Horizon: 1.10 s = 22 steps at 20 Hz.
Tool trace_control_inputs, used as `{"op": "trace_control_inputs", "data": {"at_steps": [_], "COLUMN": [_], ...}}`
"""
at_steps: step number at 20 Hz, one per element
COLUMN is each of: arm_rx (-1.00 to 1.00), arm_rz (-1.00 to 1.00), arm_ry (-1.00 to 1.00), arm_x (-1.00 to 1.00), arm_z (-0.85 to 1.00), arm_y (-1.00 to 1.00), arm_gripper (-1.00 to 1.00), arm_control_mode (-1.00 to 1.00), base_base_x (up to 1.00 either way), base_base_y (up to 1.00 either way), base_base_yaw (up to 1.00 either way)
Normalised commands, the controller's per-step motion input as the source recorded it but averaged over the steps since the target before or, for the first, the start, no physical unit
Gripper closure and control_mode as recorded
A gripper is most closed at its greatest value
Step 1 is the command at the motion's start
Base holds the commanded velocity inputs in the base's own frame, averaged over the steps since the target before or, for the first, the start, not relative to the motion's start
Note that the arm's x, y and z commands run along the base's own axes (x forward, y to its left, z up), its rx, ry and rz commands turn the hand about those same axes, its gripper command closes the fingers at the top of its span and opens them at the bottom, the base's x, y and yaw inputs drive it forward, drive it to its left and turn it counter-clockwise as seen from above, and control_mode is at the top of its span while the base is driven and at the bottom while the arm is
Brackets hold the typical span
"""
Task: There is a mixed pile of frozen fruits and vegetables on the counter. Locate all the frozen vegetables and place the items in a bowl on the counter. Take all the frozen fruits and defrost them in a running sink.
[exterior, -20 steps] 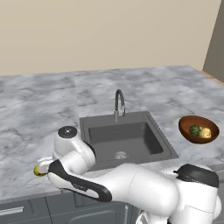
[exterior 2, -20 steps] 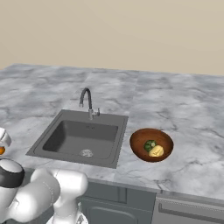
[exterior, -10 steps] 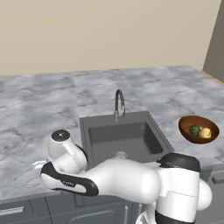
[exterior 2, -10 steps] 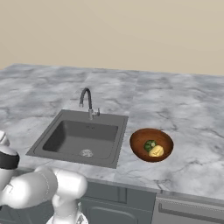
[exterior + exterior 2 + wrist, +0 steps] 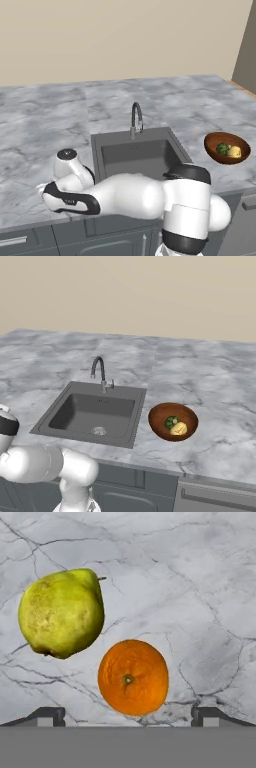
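Gripper (image 5: pixel 128 717) spread wide, tips apart at either side, clamped on nothing. Directly ahead between the tips, an orange ball (image 5: pixel 133 677) on the marbled counter (image 5: pixel 200 587). Beyond it and to the left in the hand view, a yellow-green round fruit (image 5: pixel 62 612), just beside the orange, contact between them hard to tell. Well off to the arm's right, past the dark sink (image 5: pixel 95 413) with its curved faucet (image 5: pixel 100 372), a reddish-brown bowl (image 5: pixel 160 428) holding a broccoli floret (image 5: pixel 171 421) and a pale potato (image 5: pixel 178 429), side by side.
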Motion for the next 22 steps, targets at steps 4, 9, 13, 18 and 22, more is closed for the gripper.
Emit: {"op": "trace_control_inputs", "data": {"at_steps": [4, 9, 13, 18, 22], "arm_rx": [0.0, 0.0, 0.0, -0.01, 0.0], "arm_rz": [0.0, 0.0, 0.0, 0.0, 0.0], "arm_ry": [0.03, 0.0, 0.01, 0.03, 0.0], "arm_x": [0.02, 0.08, 0.07, 0.01, 0.03], "arm_z": [-0.34, -0.07, -0.22, -0.39, -0.09], "arm_y": [0.11, 0.0, 0.0, 0.05, 0.0], "arm_gripper": [-1.0, -1.0, -1.0, 1.0, 1.0], "arm_control_mode": [-1.0, -1.0, -1.0, -1.0, -1.0], "base_base_x": [0.0, 0.0, 0.0, 0.0, 0.0], "base_base_y": [0.0, 0.0, 0.0, 0.0, 0.0], "base_base_yaw": [0.0, 0.0, 0.0, 0.0, 0.0]}}
